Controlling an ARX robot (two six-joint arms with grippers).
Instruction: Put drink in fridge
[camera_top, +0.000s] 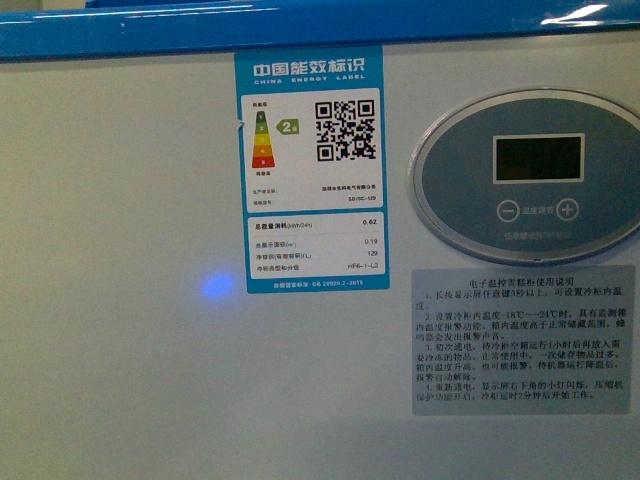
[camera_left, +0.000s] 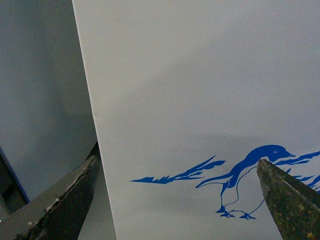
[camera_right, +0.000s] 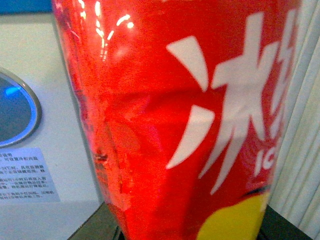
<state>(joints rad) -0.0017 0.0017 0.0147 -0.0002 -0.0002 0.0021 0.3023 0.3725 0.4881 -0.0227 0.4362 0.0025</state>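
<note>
Drink (camera_right: 175, 100) red, clamped in right pincer (camera_right: 189, 226) | left pincer (camera_left: 176, 161) spread wide, empty, before fridge (camera_left: 200, 75).

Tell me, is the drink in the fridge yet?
Not yet. Done: the red drink looks picked up, filling the right wrist view. Now: the robot faces the fridge front; the left gripper is open and empty. Left: lifting the drink above the blue rim and putting it inside.
</note>
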